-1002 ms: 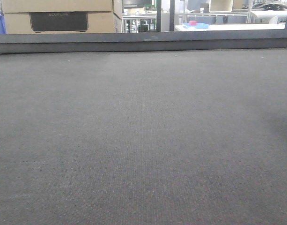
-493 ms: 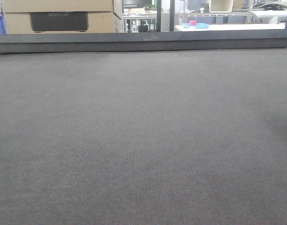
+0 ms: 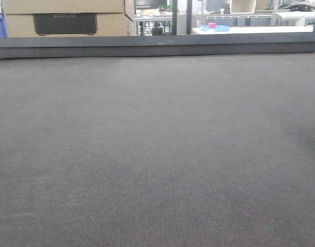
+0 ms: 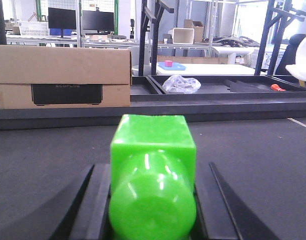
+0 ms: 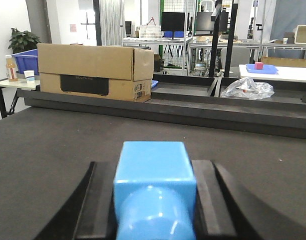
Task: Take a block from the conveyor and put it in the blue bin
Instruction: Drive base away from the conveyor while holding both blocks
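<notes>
- Block absent from conveyor (image 3: 157,154) in front view: waiting, I judge.
- Left fingers (image 4: 93,210) flank a green piece (image 4: 153,150), right fingers (image 5: 100,200) a blue piece (image 5: 153,170); whether clamped, cannot tell.
- Next: time the reach.

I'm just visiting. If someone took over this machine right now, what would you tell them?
Left claw: a green block sits in it; grip unclear.
Right claw: a blue block, likewise.
Conveyor: no loose block in view.
Blue bin: beyond the belt, far left in the right wrist view.
Nothing seen binned yet; placing remains.
</notes>
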Tool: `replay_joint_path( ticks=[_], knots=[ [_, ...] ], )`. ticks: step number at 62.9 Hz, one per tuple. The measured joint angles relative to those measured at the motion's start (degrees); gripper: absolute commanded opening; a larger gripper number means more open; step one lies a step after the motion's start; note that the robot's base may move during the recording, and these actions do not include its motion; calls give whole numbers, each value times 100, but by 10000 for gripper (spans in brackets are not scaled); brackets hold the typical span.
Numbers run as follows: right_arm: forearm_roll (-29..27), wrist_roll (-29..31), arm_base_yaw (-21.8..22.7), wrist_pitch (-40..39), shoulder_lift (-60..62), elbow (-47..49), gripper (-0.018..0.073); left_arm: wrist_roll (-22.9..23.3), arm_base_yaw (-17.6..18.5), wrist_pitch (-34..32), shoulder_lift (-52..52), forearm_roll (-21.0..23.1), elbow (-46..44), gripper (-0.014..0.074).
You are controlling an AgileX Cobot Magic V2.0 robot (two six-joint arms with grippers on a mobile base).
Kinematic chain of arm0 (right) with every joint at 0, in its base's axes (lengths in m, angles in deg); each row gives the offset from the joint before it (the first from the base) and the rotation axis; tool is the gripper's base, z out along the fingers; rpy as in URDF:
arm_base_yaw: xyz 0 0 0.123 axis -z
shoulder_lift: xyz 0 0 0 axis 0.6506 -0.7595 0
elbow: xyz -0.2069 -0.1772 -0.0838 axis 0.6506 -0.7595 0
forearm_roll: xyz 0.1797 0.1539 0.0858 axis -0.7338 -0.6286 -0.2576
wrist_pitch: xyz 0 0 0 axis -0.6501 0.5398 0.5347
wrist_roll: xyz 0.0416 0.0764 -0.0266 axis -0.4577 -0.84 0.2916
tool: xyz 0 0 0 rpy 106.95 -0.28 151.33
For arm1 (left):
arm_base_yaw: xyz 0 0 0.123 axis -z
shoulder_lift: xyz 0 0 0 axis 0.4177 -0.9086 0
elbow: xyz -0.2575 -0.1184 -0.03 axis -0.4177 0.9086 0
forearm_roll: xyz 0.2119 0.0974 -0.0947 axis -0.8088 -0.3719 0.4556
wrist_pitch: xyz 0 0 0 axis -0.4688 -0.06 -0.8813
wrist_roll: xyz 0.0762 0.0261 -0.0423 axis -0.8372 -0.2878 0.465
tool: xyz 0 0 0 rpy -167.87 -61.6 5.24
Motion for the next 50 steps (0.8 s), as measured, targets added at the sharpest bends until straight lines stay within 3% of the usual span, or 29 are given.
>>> replay_joint_path(
  ticks=[50],
  knots=[
    [0,28,0,17,0,0,-167,0,0,-13,0,0,0,-111]
  ],
)
